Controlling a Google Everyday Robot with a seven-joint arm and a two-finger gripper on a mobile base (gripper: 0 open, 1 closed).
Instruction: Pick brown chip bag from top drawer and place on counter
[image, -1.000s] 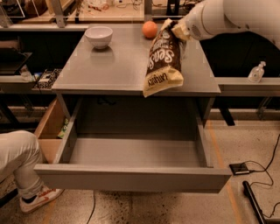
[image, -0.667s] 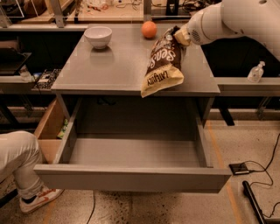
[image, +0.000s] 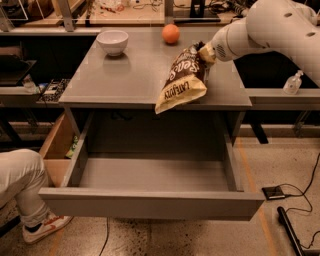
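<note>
Now the hand (image: 206, 53) is letting go of the brown chip bag's top seam, lower end sagging over the surface (image: 125, 75) front edge. Light, crinkly, slippery foil; that seam looks the best hold.

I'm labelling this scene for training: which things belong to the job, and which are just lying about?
Job: brown chip bag; counter; open top drawer; gripper, releasing the bag's top above the counter's right side.
Lying about: white bowl; orange; clear bottle; person's leg.
</note>
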